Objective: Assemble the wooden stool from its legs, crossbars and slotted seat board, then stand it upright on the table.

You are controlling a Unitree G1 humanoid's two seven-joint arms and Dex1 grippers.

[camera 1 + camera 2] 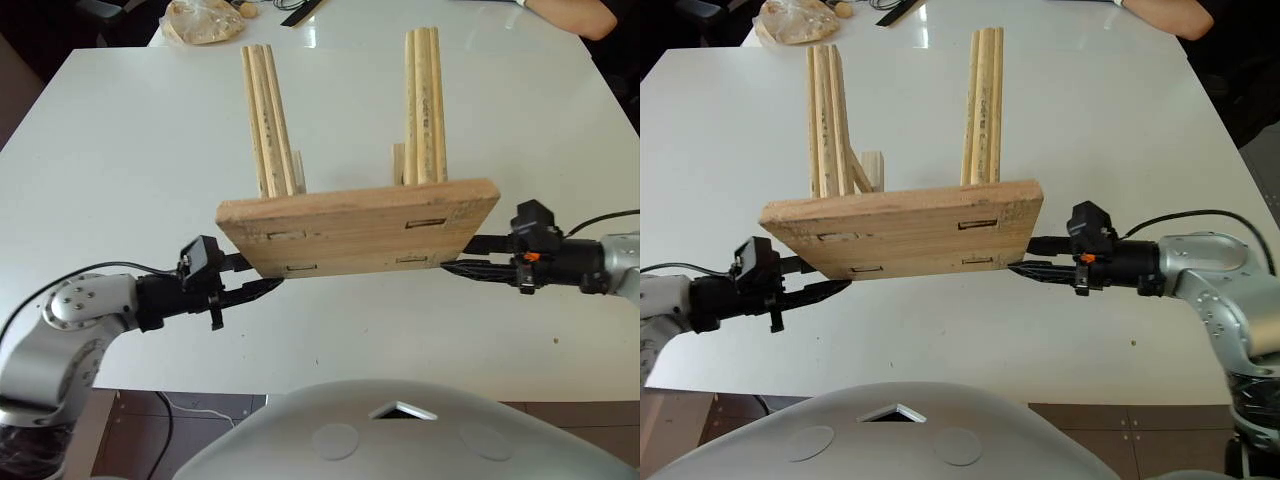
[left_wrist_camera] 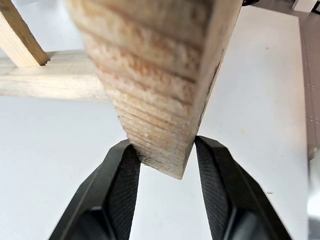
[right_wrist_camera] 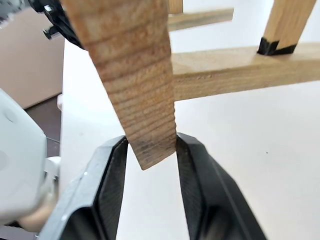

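- One white table (image 1: pixel 120 150) carries the scene, its top glossy and bare around the work; brown floor (image 1: pixel 135 425) shows below its near edge.
- At the far edge lie a clear bag (image 1: pixel 203 20) with something pale brown in it and a black cable (image 1: pixel 300 10), both cut off by the frame's top.
- The stool (image 1: pixel 350 180) is held tipped on its side near the table's middle. Its seat board (image 1: pixel 360 228) is on edge facing the robot, and its legs (image 1: pixel 424 105) point away.
- The left gripper (image 1: pixel 262 288) pinches the board's left end, and the right gripper (image 1: pixel 1020 267) pinches the right end. In the wrist views the ribbed pads (image 2: pixel 125 180) press a corner from both sides.
- A crossbar (image 3: pixel 240 70) runs behind the board.
- Whether the board's lower edge rests on the table cannot be told.
- The leg roots are hidden behind the board.
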